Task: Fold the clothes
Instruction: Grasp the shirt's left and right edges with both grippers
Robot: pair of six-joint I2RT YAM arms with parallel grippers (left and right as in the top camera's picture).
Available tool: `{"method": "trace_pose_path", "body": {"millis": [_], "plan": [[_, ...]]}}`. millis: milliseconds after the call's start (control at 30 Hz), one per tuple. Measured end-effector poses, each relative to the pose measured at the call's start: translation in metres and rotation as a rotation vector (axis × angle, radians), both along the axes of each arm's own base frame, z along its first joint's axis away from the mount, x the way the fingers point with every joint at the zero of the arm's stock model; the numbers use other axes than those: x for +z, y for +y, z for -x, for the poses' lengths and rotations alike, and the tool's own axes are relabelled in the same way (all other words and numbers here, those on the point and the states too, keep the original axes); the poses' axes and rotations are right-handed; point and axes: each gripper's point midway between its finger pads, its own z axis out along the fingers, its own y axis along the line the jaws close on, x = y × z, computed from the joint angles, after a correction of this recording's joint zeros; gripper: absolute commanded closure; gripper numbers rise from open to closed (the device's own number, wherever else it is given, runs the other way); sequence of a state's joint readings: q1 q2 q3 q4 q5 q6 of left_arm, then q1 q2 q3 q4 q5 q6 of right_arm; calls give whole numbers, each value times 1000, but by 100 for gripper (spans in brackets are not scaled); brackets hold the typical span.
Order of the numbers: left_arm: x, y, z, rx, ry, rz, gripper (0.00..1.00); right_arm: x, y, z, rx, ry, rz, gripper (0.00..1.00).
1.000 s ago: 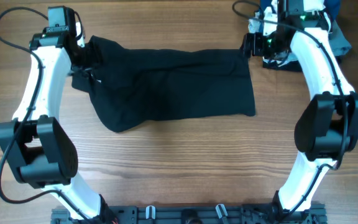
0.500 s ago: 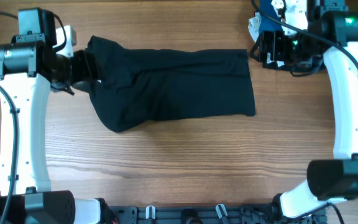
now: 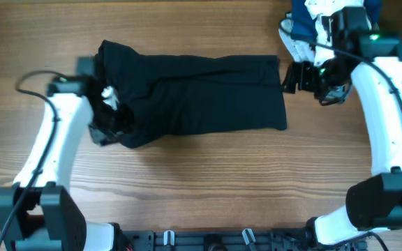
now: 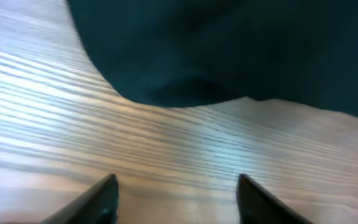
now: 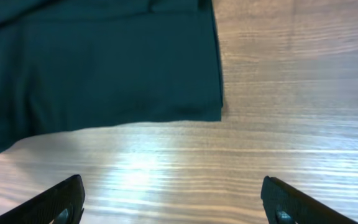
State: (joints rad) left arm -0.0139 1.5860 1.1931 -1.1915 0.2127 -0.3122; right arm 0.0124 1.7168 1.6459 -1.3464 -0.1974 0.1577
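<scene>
The black shirt (image 3: 201,94) lies flat along the bench (image 3: 208,188), with the left claw (image 4: 178,200) and right claw (image 5: 173,202), both spread and empty, hovering by its opposite ends, seemingly lining up the next fold.

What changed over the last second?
Left claw swung from the black shirt's far-left corner to its near-left edge, open, holding nothing. Right claw shifted slightly nearer the robot, beside the right hem, open. Shirt lies unchanged.
</scene>
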Motion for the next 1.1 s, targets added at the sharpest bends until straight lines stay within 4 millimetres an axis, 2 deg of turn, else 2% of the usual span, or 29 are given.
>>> {"method": "trace_pose_path", "body": {"millis": [67, 133, 233, 300, 400, 533, 800, 900, 933, 1000, 1033, 1100], "plan": [[-21, -10, 7, -11, 10, 2, 69, -20, 2, -1, -2, 7, -1, 11], [-34, -17, 13, -5, 22, 1, 73, -35, 2, -2, -8, 10, -2, 11], [-52, -22, 20, 0, 27, -19, 72, -60, 2, -4, -21, 1, -4, 12], [-62, -20, 23, 10, 25, -48, 65, -71, 2, -7, -25, -16, -5, 12], [-76, -13, 24, 52, 10, -96, 61, -88, 3, -2, -26, -7, -9, 12], [-86, -5, 12, 111, -57, -139, 61, -98, 3, 0, -29, -5, -10, 12], [-95, 1, -21, 162, -218, -163, 59, -97, 3, -5, -32, -27, -12, 12], [-97, 2, -25, 169, -242, -166, 59, -97, 3, -5, -32, -27, -12, 12], [-97, 2, -26, 173, -246, -167, 62, -97, 3, -5, -32, -27, -12, 12], [-97, 3, -28, 178, -254, -172, 86, -97, 3, -5, -31, -28, -12, 12], [-97, 4, -28, 182, -256, -177, 95, -97, 3, -6, -32, -29, -12, 12], [-98, 6, -28, 182, -257, -189, 96, -97, 3, -7, -32, -33, -12, 12]]}}
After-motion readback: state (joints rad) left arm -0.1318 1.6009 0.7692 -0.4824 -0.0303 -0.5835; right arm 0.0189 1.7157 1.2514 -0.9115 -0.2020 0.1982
